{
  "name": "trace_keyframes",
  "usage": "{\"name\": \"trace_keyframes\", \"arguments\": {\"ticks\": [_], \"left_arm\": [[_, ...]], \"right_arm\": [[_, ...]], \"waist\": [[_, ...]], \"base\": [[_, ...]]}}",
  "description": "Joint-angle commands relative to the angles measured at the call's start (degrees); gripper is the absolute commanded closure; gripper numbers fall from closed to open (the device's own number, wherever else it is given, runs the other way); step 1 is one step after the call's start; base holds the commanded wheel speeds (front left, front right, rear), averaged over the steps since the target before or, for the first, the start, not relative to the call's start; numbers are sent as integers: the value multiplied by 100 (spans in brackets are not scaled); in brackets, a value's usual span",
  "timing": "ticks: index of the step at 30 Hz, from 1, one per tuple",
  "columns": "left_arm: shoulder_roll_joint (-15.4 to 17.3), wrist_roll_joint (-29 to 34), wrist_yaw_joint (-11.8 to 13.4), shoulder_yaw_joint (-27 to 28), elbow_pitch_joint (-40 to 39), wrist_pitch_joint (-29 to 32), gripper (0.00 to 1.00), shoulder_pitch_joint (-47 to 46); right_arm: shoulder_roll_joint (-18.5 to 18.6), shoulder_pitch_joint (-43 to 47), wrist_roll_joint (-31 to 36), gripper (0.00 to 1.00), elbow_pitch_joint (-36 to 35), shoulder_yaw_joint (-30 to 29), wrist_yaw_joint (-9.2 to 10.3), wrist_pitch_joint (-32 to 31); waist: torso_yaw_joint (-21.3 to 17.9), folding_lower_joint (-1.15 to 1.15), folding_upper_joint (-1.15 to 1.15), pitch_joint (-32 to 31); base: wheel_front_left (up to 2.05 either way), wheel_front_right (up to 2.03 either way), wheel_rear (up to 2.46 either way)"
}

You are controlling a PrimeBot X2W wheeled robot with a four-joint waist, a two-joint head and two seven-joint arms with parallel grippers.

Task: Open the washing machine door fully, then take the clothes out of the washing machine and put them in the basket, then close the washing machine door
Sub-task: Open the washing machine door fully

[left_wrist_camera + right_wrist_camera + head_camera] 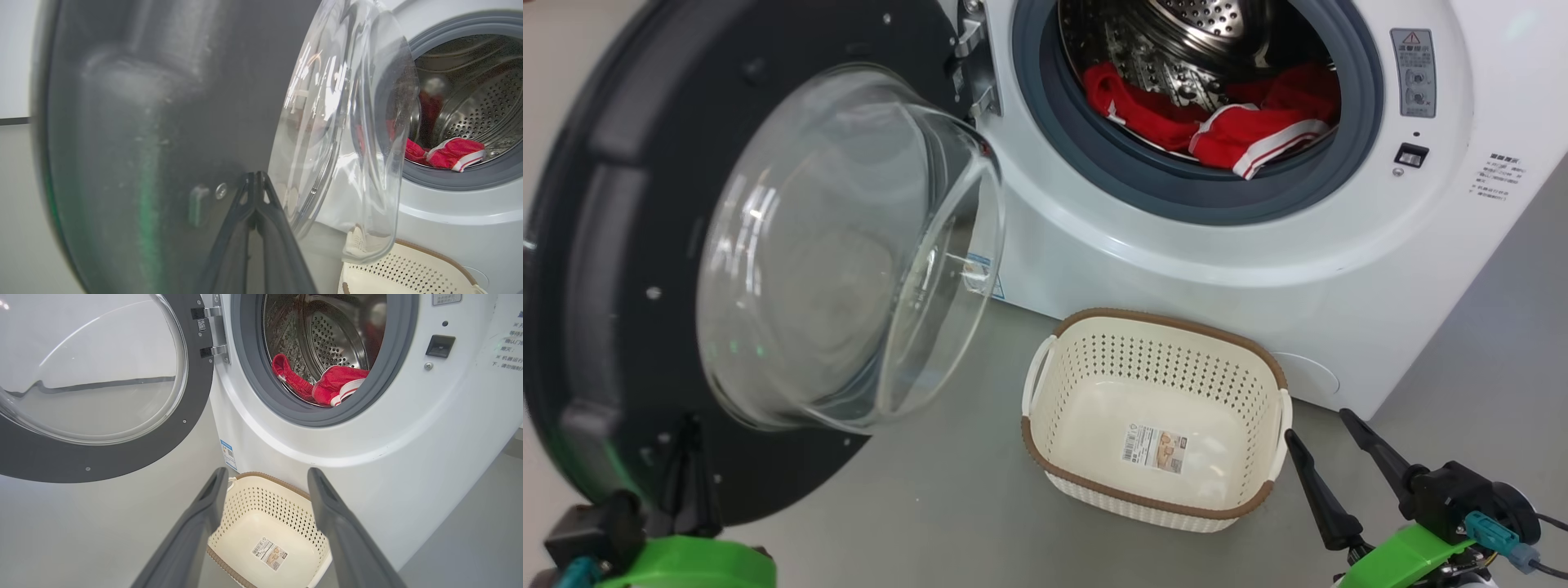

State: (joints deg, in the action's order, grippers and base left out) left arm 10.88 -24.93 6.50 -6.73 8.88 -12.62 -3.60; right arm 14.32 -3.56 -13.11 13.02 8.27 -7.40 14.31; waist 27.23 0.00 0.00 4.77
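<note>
Pressing with the left gripper [255, 177], fingers closed tight together and empty, tips set against the inner black rim of the washing machine door [621, 245], just beside its bulging glass window [849, 245]. Swung well out from the washing machine [1176, 269], by the look of it, though hard to judge whether right at the stop of the hinge [980, 102]. Only pushing, not gripping: could skid off that glossy rim, or lose the door to a swing back toward the opening once lifted away. Would then put the glass bowl across the path to the drum [1217, 33].

Hovering low at the right with the right gripper [1316, 425], fingers spread wide and empty, near the right end of the basket [1168, 320] and pointing up toward the machine. Basket set on the floor [931, 506] below the opening and just in front of the machine, empty apart from a paper label [1156, 447] on its bottom. Light-looking, so easily shoved or tipped by a careless finger on the way up.

Lying in the bottom of the drum, the red clothes [1241, 135], with one white-striped edge reaching the grey rubber seal [1176, 192]. Probably more than one piece, bunched together. Could come up with only part of the pile, or drag a trailing end over the seal and snag there. Could also let go short of the basket and land fabric on the floor, given the drop from drum to rim. Worth a deep, centred pinch on the bunched fabric, and a release well inside the basket walls.
</note>
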Motion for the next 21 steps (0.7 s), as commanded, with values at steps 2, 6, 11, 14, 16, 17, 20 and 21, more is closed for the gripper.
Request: {"name": "trace_keyframes", "arguments": {"ticks": [2,6,11,14,16,17,20,21], "left_arm": [[252,-45,70,384,167,-98,100,-425],[315,-39,7,521,575,-179,100,-704],[393,33,-11,709,998,-224,100,-1025],[434,61,-47,857,1191,-233,100,-1212],[456,122,-59,976,1250,-235,100,-1324],[466,153,-68,1036,1282,-236,100,-1370],[506,272,-124,1273,1421,-237,100,-1525],[514,298,-140,1334,1461,-237,100,-1559]], "right_arm": [[87,-196,43,0,-140,119,-9,69],[129,-226,51,0,-153,126,-9,69],[165,-249,51,0,-158,134,-9,69],[172,-265,56,0,-157,148,-9,69],[179,-280,59,0,-159,152,-9,69],[180,-289,59,0,-161,150,-9,69],[179,-315,62,0,-183,147,-9,69],[177,-324,65,0,-195,145,-9,69]], "waist": [[-21,0,0,48],[-51,0,0,124],[-81,0,0,184],[-101,0,0,211],[-113,0,0,225],[-120,0,0,228],[-155,0,0,239],[-166,0,0,245]], "base": [[0,0,0],[0,0,0],[0,0,0],[0,0,0],[0,0,0],[0,0,0],[0,0,0],[0,0,0]]}}
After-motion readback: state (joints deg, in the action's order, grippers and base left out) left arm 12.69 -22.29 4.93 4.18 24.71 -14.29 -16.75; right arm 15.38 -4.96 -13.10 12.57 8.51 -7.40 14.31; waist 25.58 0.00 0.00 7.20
